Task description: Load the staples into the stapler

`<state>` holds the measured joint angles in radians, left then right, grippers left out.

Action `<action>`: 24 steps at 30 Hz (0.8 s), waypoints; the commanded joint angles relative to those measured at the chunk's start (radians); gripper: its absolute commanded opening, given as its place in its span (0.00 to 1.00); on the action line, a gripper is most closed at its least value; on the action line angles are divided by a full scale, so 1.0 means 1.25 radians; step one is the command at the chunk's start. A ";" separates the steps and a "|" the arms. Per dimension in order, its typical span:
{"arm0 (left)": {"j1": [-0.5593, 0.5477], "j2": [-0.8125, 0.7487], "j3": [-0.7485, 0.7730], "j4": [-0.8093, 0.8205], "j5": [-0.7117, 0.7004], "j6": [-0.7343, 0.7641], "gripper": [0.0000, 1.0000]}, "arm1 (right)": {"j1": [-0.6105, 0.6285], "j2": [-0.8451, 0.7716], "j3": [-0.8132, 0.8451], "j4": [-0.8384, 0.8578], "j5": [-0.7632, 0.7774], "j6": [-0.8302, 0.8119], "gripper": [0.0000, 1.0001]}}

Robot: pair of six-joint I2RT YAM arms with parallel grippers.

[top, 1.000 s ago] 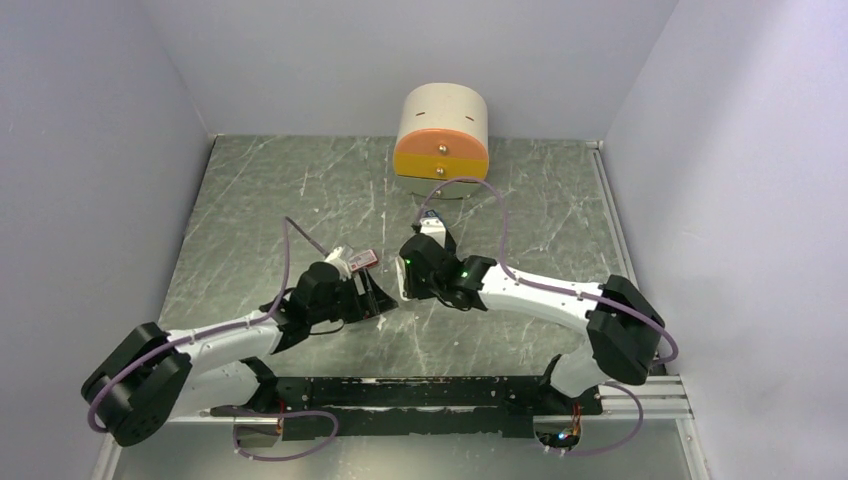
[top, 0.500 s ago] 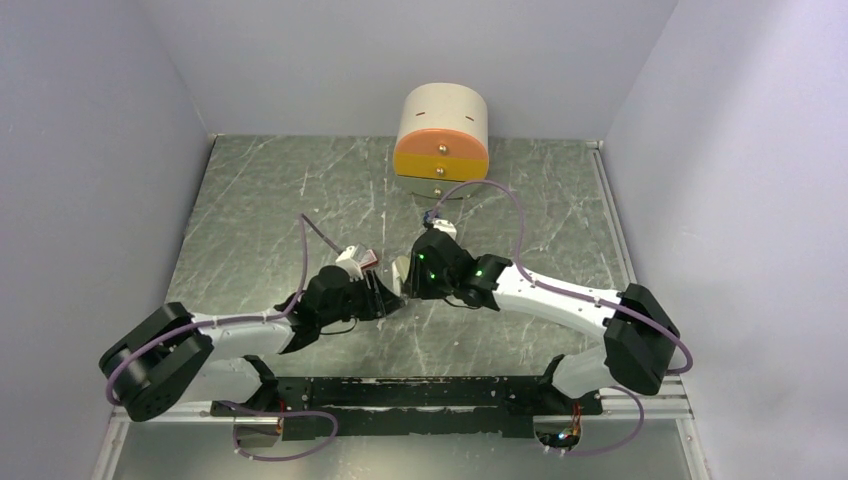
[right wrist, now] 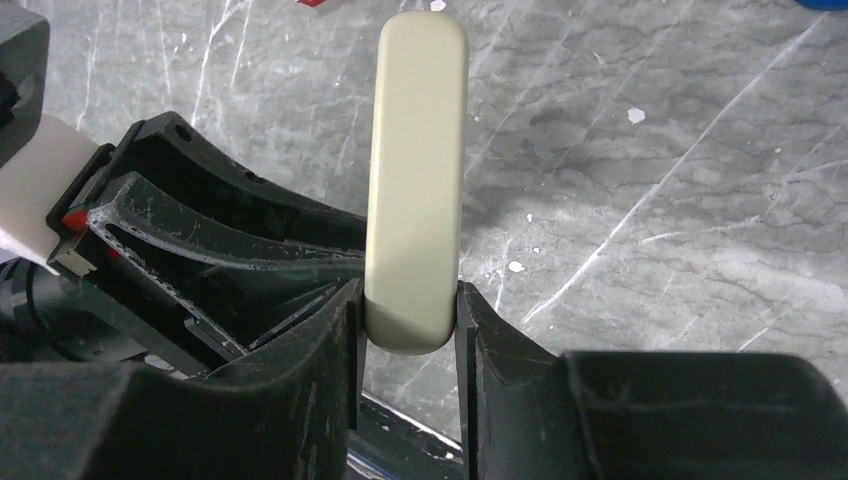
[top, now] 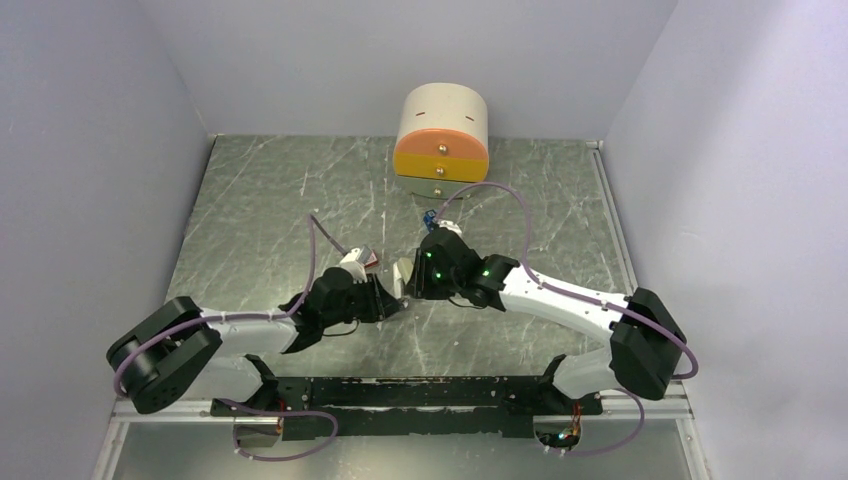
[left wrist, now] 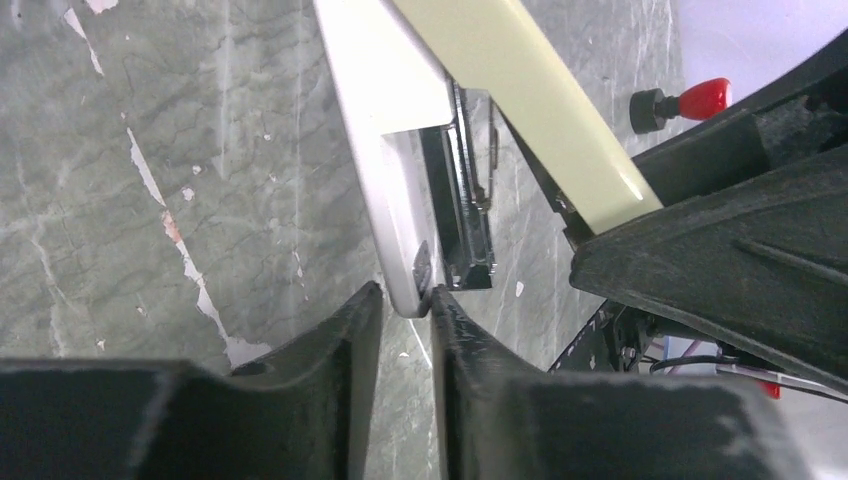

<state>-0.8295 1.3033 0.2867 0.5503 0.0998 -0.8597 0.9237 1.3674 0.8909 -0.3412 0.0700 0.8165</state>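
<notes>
Holding open the long cream-topped metal stapler point(right wrist: 415, 180) mid-table looks like the step we're on. The right gripper point(right wrist: 408, 310) has its jaws pinching the cream lid, and the left gripper point(left wrist: 405, 300) has its jaws nipping the tip of the silvery metal base point(left wrist: 385, 150). The steel magazine channel point(left wrist: 470, 200) sits exposed. We can't spot the staples anywhere, so we reckon one hand has to let go and fetch them.

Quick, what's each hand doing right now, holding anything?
Left hand: closed on the tip of the stapler's white arm.
Right hand: closed on the stapler's cream top.
</notes>
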 commanded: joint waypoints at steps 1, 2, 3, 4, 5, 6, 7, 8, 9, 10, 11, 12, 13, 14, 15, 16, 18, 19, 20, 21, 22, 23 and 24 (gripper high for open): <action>-0.007 -0.030 0.001 0.019 -0.036 0.036 0.25 | -0.006 -0.022 -0.004 0.024 -0.026 0.008 0.10; -0.007 -0.033 0.004 0.018 -0.041 0.041 0.21 | -0.007 -0.024 -0.004 0.022 -0.026 0.008 0.10; -0.008 -0.033 0.007 0.015 -0.043 0.048 0.17 | -0.007 -0.025 -0.004 0.019 -0.028 0.007 0.10; -0.007 -0.031 0.010 0.011 -0.043 0.054 0.13 | -0.009 -0.028 -0.003 0.016 -0.028 0.004 0.10; -0.008 -0.028 0.012 0.009 -0.042 0.064 0.08 | -0.011 -0.030 -0.001 0.013 -0.026 0.002 0.10; -0.008 -0.024 0.013 0.008 -0.040 0.073 0.05 | -0.012 -0.033 0.001 0.008 -0.025 0.001 0.09; -0.008 -0.019 0.011 0.010 -0.037 0.084 0.05 | -0.012 -0.035 0.004 0.005 -0.021 -0.002 0.09; -0.008 -0.014 0.006 0.012 -0.033 0.095 0.05 | -0.014 -0.039 0.011 -0.002 -0.009 -0.005 0.09; -0.008 -0.008 0.001 0.015 -0.028 0.108 0.05 | -0.015 -0.042 0.017 -0.011 0.005 -0.009 0.09; -0.008 -0.001 -0.002 0.018 -0.019 0.123 0.05 | -0.018 -0.047 0.026 -0.023 0.021 -0.014 0.09; -0.008 0.005 -0.008 0.022 -0.007 0.135 0.05 | -0.022 -0.053 0.034 -0.037 0.044 -0.018 0.10; -0.008 0.010 -0.013 0.027 0.004 0.146 0.05 | -0.025 -0.062 0.042 -0.048 0.068 -0.023 0.10; -0.008 0.013 -0.019 0.034 0.015 0.155 0.05 | -0.028 -0.069 0.049 -0.055 0.088 -0.029 0.10; -0.009 0.014 -0.024 0.042 0.027 0.163 0.05 | -0.032 -0.077 0.055 -0.061 0.105 -0.035 0.10; -0.009 0.013 -0.028 0.049 0.034 0.171 0.05 | -0.037 -0.081 0.061 -0.067 0.117 -0.040 0.11; -0.008 0.011 -0.031 0.054 0.042 0.176 0.05 | -0.043 -0.084 0.066 -0.073 0.128 -0.046 0.11; -0.009 0.010 -0.031 0.054 0.060 0.194 0.05 | -0.051 -0.085 0.075 -0.080 0.147 -0.056 0.11; -0.010 0.009 -0.031 0.054 0.066 0.202 0.05 | -0.055 -0.085 0.078 -0.081 0.157 -0.061 0.12; -0.010 0.009 -0.031 0.056 0.074 0.208 0.05 | -0.059 -0.085 0.080 -0.081 0.165 -0.066 0.12; -0.010 0.009 -0.031 0.059 0.081 0.212 0.05 | -0.063 -0.086 0.080 -0.080 0.174 -0.067 0.12; -0.012 0.009 -0.030 0.059 0.085 0.214 0.05 | -0.067 -0.087 0.080 -0.076 0.181 -0.070 0.13; -0.014 0.010 -0.029 0.060 0.087 0.217 0.05 | -0.070 -0.088 0.079 -0.071 0.185 -0.073 0.13; -0.014 0.011 -0.029 0.059 0.086 0.218 0.05 | -0.072 -0.088 0.078 -0.066 0.188 -0.075 0.13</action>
<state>-0.8318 1.3121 0.2653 0.6006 0.1253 -0.6712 0.8646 1.2716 0.9627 -0.4473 0.1627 0.7677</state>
